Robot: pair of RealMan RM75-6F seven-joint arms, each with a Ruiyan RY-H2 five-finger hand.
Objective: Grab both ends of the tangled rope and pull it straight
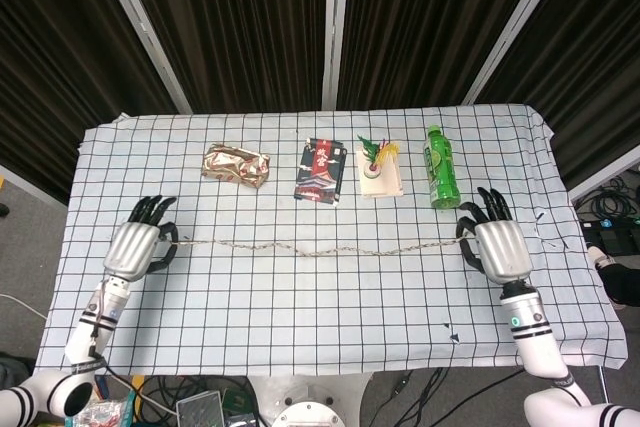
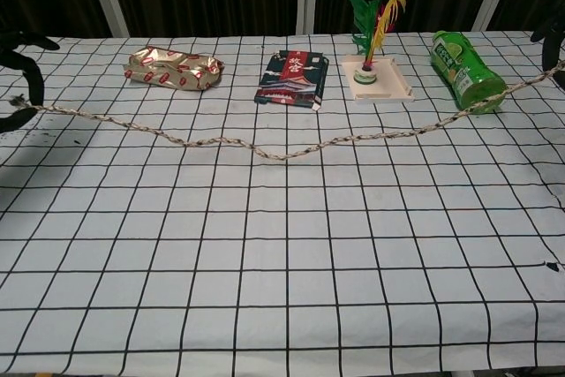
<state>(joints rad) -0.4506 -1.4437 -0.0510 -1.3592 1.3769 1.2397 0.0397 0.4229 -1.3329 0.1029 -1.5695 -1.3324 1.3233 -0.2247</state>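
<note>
Fingers of the left hand (image 1: 133, 247) are clamped on one end of the rope (image 1: 310, 249), and those of the right hand (image 1: 497, 247) are closed on the other end. Between them the rope runs across the checked tabletop (image 1: 300, 317) as one long line with only slight waves, no knot or loop showing. I judge the pull nearly done; a little slack is left near the middle. Beyond the rope lie a foil packet (image 1: 236, 164), a dark booklet (image 1: 320, 169), a feather tray (image 1: 379, 169) and a green bottle (image 1: 440, 169)

Chest view's edges crop each robot hand (image 2: 19, 77).
</note>
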